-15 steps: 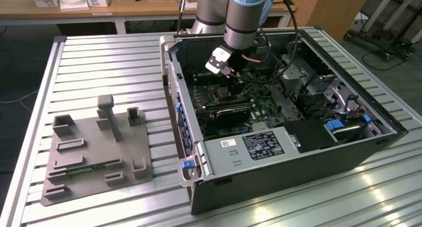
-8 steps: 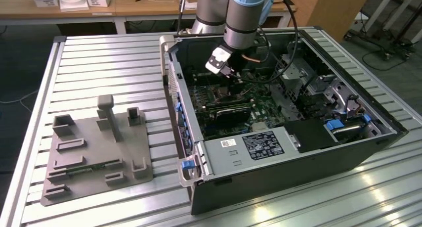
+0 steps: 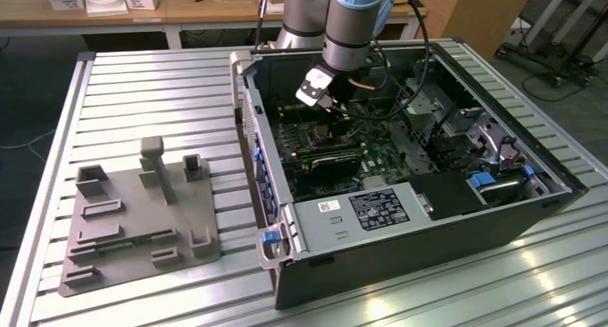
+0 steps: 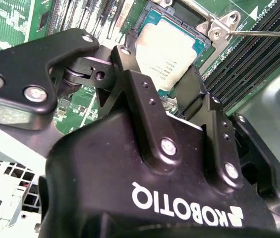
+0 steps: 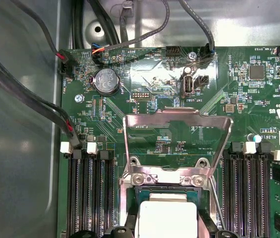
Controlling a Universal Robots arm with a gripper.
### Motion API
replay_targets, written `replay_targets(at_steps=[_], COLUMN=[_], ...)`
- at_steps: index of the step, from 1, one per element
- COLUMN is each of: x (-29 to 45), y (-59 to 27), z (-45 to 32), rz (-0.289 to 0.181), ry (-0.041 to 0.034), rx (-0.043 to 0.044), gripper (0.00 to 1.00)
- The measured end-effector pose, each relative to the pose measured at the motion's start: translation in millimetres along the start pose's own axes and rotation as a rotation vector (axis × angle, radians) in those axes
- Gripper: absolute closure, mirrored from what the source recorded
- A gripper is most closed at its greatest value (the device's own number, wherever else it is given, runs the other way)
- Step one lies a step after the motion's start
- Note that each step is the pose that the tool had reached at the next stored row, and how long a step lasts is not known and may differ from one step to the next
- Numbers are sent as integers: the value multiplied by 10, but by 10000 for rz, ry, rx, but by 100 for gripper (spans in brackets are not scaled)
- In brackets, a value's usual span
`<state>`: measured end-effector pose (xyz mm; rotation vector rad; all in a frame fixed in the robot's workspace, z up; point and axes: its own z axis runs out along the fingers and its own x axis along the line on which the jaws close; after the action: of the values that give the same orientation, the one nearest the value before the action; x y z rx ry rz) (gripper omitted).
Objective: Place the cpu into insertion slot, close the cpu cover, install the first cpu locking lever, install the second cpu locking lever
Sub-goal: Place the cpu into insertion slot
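Second wrist view has the pincer (image 4: 155,68) clamped on the cpu (image 4: 172,47), the chip lying flat straight ahead between its tips over the socket (image 5: 167,190), while in the first wrist view the cpu cover (image 5: 177,116) stands swung open just beyond.

Bright room light — glare streaks across the slatted table (image 3: 428,298).
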<state>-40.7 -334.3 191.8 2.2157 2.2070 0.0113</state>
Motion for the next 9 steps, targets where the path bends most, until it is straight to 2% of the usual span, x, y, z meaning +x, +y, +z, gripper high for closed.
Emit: replay_targets(at_steps=[8, 9], x=[1, 1], y=[1, 0], z=[3, 2], rz=[-1, -1], ry=[7, 4], rx=[-4, -3], gripper=[45, 38])
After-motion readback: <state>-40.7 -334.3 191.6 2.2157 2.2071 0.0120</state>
